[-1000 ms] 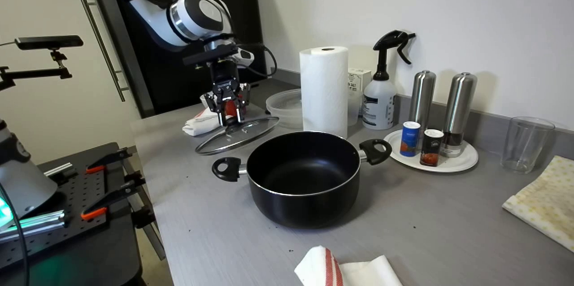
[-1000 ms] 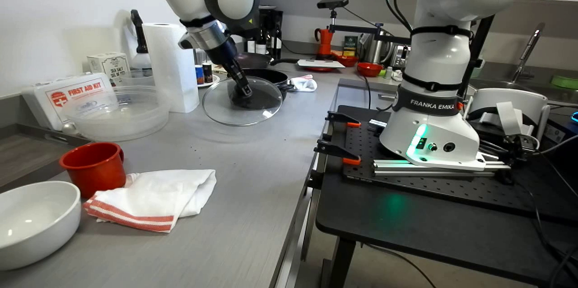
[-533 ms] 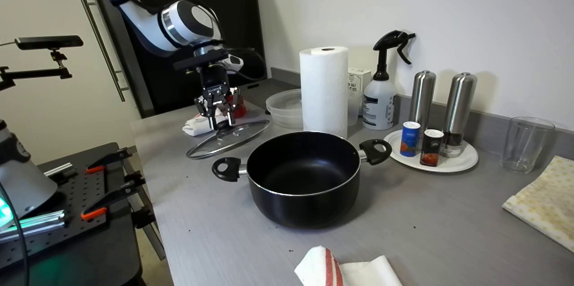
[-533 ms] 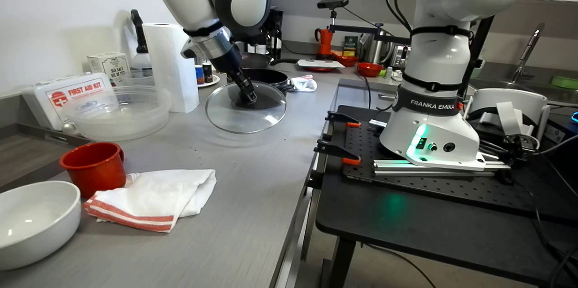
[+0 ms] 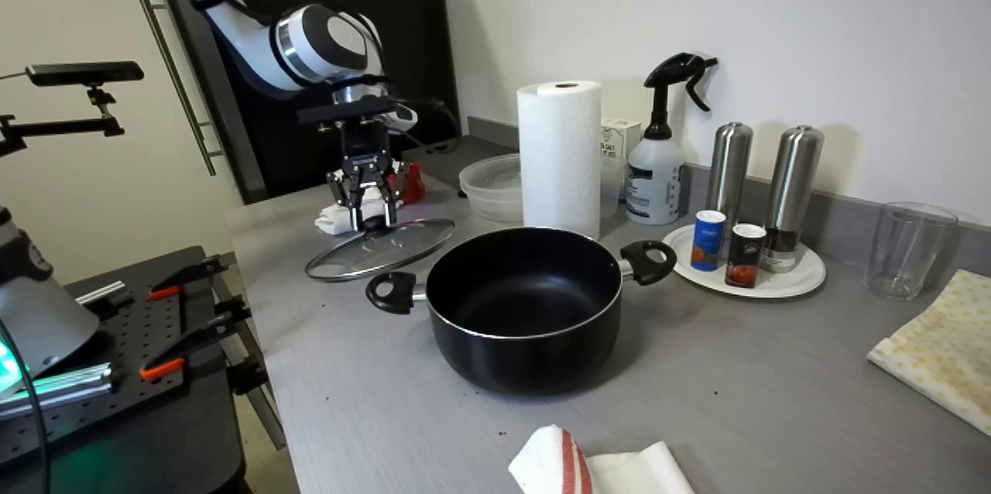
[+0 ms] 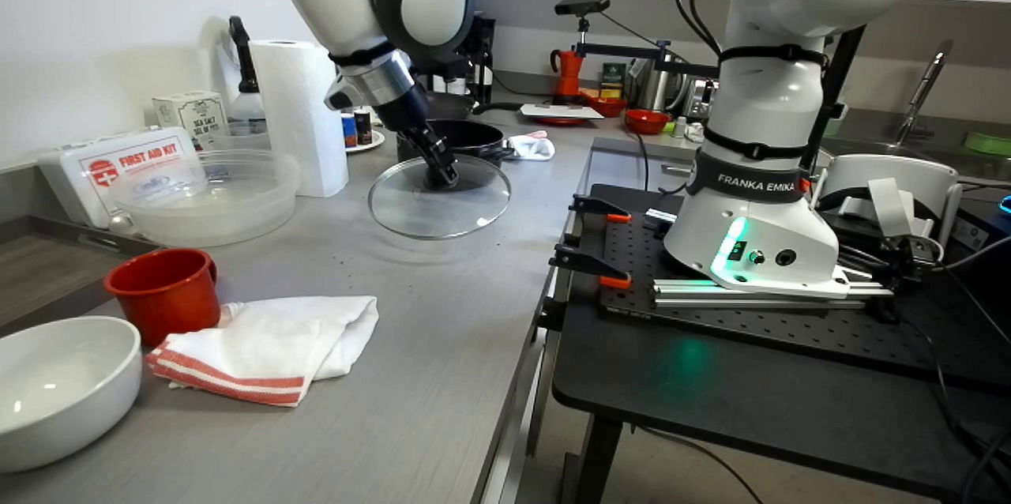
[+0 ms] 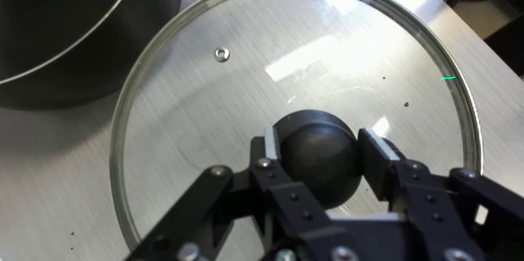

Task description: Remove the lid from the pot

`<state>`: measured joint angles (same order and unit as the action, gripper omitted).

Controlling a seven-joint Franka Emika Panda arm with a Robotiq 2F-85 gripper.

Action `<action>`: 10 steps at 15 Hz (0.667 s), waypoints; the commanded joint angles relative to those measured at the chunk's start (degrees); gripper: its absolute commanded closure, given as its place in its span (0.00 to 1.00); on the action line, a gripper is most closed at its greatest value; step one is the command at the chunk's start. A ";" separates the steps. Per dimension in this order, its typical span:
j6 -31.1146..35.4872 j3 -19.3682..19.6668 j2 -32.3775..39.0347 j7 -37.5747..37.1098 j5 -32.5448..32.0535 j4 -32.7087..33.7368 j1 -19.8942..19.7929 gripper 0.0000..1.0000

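Note:
My gripper is shut on the dark round knob of the lid, one pad on each side of it in the wrist view. The glass lid with its thin metal rim is off the pot and hangs slightly tilted, low over the counter; it also shows in an exterior view. I cannot tell whether its lower edge touches the counter. The black pot stands uncovered beside the lid, its inside visible and bare. In the wrist view the pot is at the upper left, close to the lid's rim.
A paper towel roll and a clear plastic container stand near the wall. A folded white towel, a red mug and a white bowl lie farther along the counter. A plate holds shakers and steel canisters.
The gripper has carried the lid lower and away from the pot, toward the counter's front edge. The lid is nearer to level than before. The pot has not moved.

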<state>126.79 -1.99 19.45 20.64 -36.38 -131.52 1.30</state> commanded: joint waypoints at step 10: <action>-2.43 0.87 1.76 19.61 13.23 7.63 -7.32 0.74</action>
<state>126.58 -1.38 20.49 37.52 -25.30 -126.45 -6.08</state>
